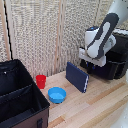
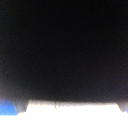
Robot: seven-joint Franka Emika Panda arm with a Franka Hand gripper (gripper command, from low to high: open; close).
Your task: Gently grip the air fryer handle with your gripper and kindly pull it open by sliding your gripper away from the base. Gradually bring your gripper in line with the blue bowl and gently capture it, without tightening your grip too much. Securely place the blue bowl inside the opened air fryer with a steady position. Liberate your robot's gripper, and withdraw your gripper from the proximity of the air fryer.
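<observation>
One drawer to pull first — my end effector (image 1: 89, 63) sits against the air fryer (image 1: 113, 64) at far right; fingers unclear, so I cannot tell their state. Blue bowl (image 1: 57, 94) waits near-centre — light, slick plastic; I'd take its rim.

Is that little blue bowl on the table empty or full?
Empty: the blue bowl sits upright on the table, its inside showing only bare blue.

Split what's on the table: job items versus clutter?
Job: air fryer, blue bowl, gripper, which is up against the fryer's front; its jaws can't be read in either view.

Clutter: red cup, dark blue book, black fabric case.
</observation>
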